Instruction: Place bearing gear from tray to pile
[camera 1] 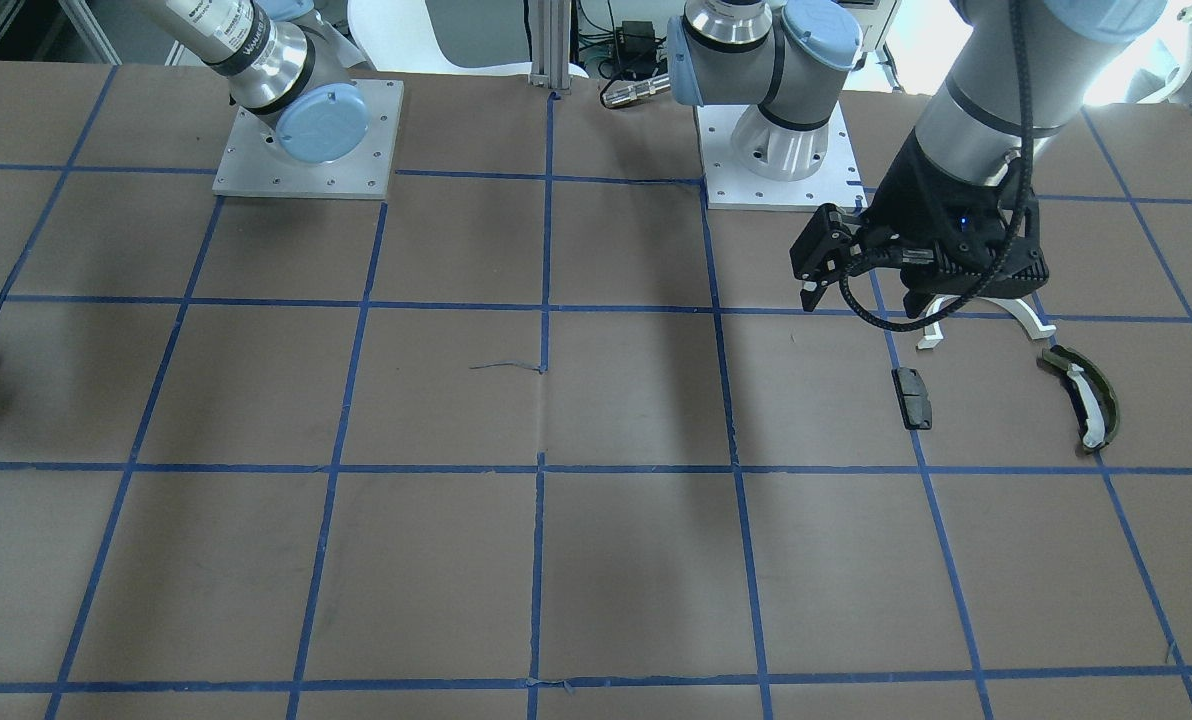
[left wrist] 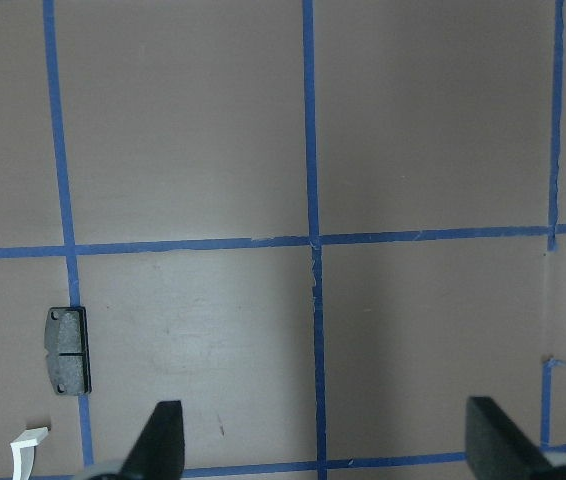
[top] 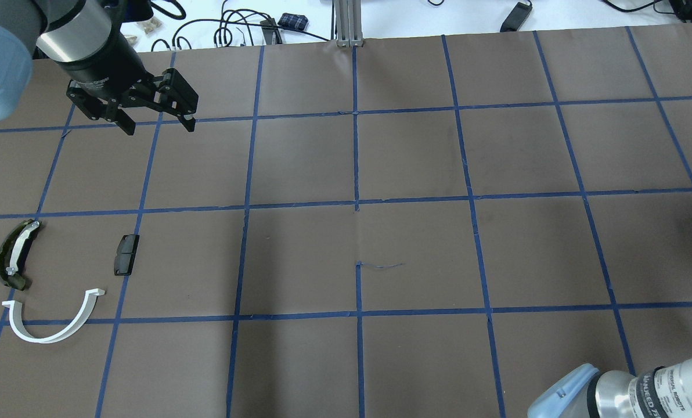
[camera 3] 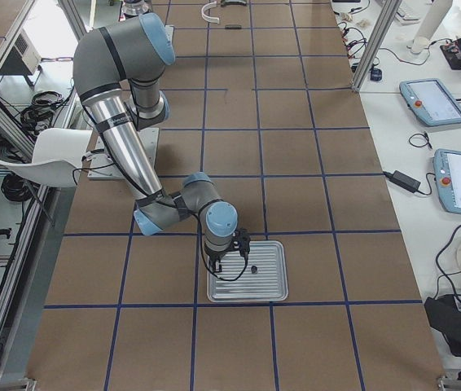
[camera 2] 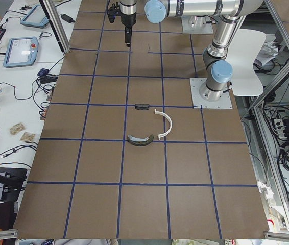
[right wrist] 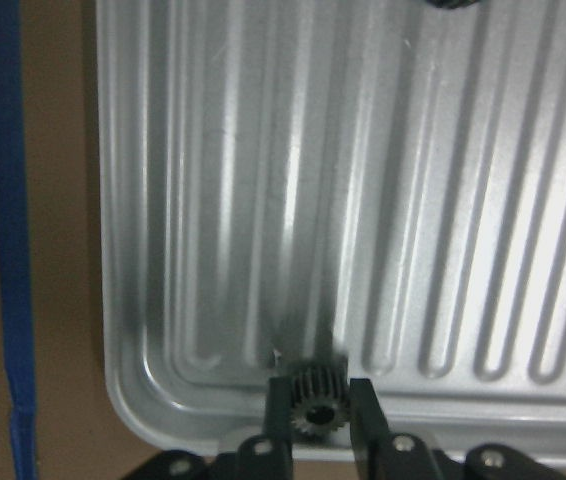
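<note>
While the bearing gear was pinched in the right gripper, the pile was seen far leftward; the open left gripper was seen nearer.

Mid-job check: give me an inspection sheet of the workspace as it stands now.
Surface: brown table with blue tape grid.
Job's things: gear at tray edge; white half-ring, olive curved piece, black block lie apart on table.
Clutter: another small dark part on tray.
Grippers: left gripper open, empty, above table; right gripper shut on gear.
Cables: black cable looped at left wrist.
Surroundings: control tablets on side bench.
</note>
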